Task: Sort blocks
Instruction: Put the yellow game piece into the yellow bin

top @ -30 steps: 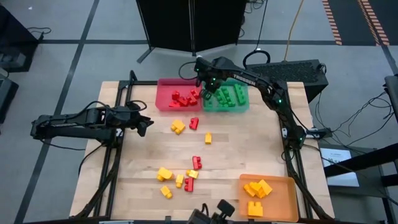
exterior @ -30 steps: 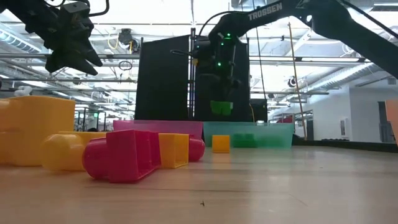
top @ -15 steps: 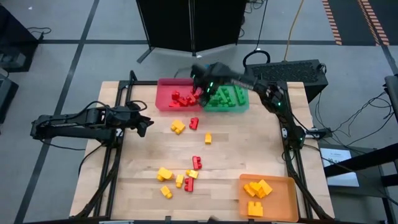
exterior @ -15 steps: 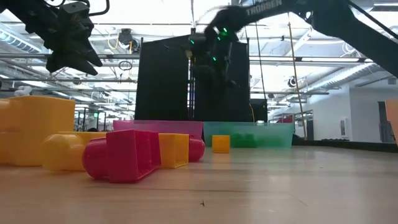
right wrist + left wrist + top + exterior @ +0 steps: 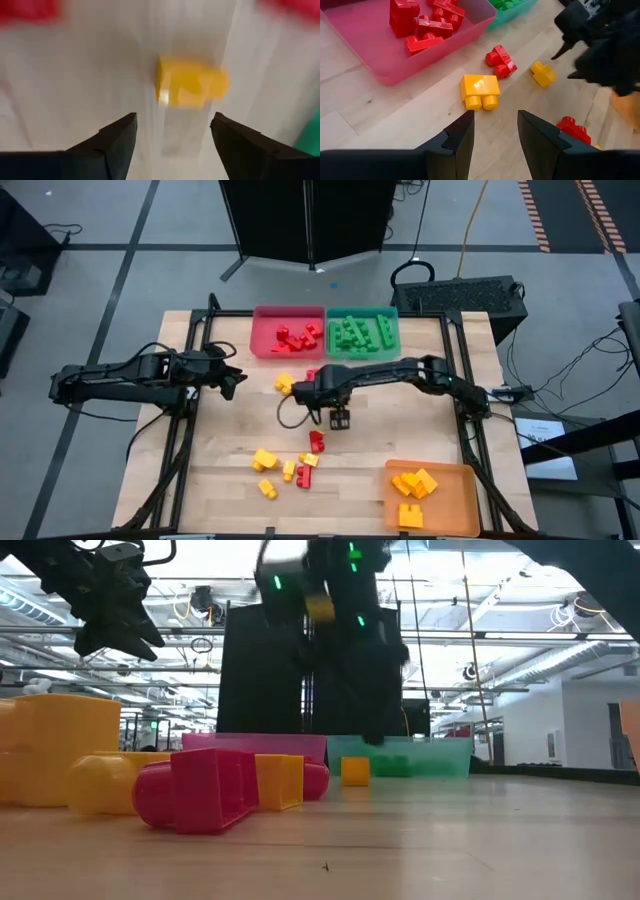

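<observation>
Yellow block [image 5: 192, 82] is the one to watch. It sits on the table [image 5: 400, 420] in the middle of the high view, right under the right pincer [image 5: 339, 420], so from overhead you can't really see it. The right wrist view shows it straight ahead, just past the fingertips.

That pincer is spread wide and has nothing in it. The block looks like it's lying with its long side running from one finger toward the other. It also seems a bit off centre toward one finger, though it's blurry, so don't quote me. My guess is the grab needs a small sideways nudge or a wrist twist before dropping straight down.

The left pincer [image 5: 232, 381] is partly open, empty, and parked well apart at the left edge of the table, so the right arm is obviously the nearer one.

My count of what's loose:
- 6 yellow, including the target. One chunky yellow piece [image 5: 286, 384] is just below the red tray [image 5: 262, 345], and four are bunched at lower centre.
- 3 red: the upper red brick [image 5: 312, 377], the middle red brick [image 5: 317, 441] and the lower red brick [image 5: 303, 476].
- 0 green.

There are three trays. The red tray and the green tray [image 5: 395, 330] are side by side at top centre, and the orange tray [image 5: 452, 475] is at lower right with the yellows. The piles inside are too jumbled to count.
</observation>
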Controlling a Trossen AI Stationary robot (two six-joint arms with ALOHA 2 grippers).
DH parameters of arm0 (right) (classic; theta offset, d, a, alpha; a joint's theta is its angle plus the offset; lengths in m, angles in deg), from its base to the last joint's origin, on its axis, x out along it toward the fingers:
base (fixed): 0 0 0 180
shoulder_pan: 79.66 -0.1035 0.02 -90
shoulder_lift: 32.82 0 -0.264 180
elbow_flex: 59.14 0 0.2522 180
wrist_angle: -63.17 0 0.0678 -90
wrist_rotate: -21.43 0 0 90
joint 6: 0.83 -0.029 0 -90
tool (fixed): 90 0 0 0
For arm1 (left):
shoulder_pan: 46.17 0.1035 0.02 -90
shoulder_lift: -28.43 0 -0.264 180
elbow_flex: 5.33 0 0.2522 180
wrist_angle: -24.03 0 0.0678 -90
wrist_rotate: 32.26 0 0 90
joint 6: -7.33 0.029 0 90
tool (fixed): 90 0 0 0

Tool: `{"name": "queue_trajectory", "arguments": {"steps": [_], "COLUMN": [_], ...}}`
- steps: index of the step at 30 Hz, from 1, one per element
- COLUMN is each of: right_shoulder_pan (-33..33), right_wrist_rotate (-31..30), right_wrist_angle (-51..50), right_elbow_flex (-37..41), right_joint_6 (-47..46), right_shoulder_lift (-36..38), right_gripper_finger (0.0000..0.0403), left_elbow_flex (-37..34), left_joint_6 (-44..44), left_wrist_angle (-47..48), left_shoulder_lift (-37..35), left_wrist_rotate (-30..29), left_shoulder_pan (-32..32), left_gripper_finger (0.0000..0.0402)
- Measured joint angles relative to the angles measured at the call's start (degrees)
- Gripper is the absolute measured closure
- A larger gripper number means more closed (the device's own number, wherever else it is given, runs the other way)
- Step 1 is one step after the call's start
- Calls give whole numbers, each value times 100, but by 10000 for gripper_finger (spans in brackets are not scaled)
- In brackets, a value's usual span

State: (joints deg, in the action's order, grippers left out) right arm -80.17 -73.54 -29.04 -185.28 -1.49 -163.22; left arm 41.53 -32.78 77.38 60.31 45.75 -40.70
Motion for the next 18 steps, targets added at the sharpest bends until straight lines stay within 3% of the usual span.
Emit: {"name": "queue_trajectory", "arguments": {"steps": [8, 12, 18], "right_shoulder_pan": [12, 49, 44], "right_wrist_rotate": [241, 743, 615], "right_wrist_angle": [-158, -34, 590], "right_elbow_flex": [503, 505, 499], "right_joint_6": [-2182, -3526, -4273], "right_shoulder_lift": [-10, 62, 702], "right_gripper_finger": [160, 160, 160], "left_elbow_flex": [0, 0, 0], "left_joint_6": [-2, -4, -5], "left_wrist_angle": [0, -2, -4], "left_shoulder_lift": [0, 0, -2], "left_wrist_rotate": [4, 10, 31], "left_shoulder_pan": [0, 0, 0], "left_gripper_finger": [249, 249, 249]}}
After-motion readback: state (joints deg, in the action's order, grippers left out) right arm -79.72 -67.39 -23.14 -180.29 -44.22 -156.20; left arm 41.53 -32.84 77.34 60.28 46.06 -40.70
